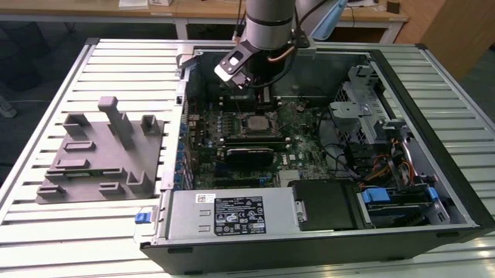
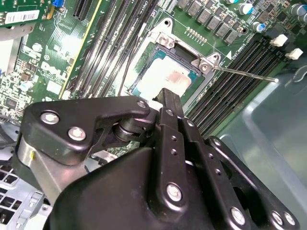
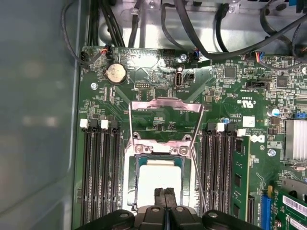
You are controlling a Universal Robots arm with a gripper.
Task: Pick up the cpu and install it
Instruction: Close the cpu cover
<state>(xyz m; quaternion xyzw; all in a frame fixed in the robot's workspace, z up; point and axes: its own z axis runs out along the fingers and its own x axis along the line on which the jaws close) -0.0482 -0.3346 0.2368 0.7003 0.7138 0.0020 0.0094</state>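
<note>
While the fingers [image 3: 159, 196] sit closed together on nothing just above it, the cpu [image 3: 158, 178] lies flat in the socket [image 3: 160, 150] on the motherboard [image 3: 230, 96]. Load plate [image 3: 165, 106] raised, lever [image 2: 244, 74] free: seating appears done, locking outstanding, needing the fingers clear.

The cpu [image 3: 157, 178] in the open socket [image 3: 158, 151]
A small square chip with its pale silver top plate facing up, lying flat inside the socket frame on the green motherboard [image 3: 158, 86], between the memory slots [image 3: 98, 163].
</note>
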